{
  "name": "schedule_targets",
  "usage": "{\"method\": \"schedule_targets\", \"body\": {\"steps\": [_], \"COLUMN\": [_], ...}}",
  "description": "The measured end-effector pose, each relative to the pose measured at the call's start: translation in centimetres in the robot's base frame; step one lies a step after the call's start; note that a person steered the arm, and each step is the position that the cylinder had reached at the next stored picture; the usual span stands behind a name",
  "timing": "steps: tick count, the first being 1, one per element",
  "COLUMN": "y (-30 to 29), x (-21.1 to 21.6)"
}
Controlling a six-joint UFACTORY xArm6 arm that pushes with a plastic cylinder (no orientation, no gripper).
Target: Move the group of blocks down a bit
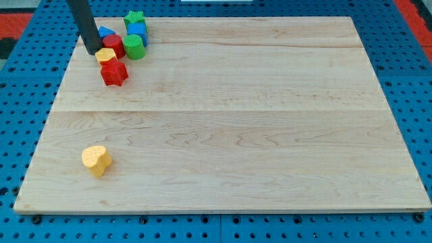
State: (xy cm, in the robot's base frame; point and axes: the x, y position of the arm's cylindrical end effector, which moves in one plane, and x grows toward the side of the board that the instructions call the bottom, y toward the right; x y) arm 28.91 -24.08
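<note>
The arm carries no pincer, only a dark rod, so nothing opens or clamps. My tip (92, 51) sits at the cluster's left edge, just beside the yellow block (106, 55). The red star block (114, 72), red block (113, 44), blue block (105, 32), green cylinder (133, 47), blue cube (137, 32) and green star block (134, 18) crowd the wooden board's (236, 135) top-left corner; the downward shove looks barely started. A yellow heart block (96, 160) lies well apart at lower left

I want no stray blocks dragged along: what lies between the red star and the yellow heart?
Nothing: bare wood separates the red star from the yellow heart in the camera view.
</note>
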Motion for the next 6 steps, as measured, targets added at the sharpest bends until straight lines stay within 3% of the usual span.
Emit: {"method": "schedule_targets", "body": {"steps": [1, 2, 3, 4, 6], "y": [-4.8, -3.7, 2.5, 6.1, 5.9], "x": [-2.9, -6.2, -6.4, -1.3, 1.2]}}
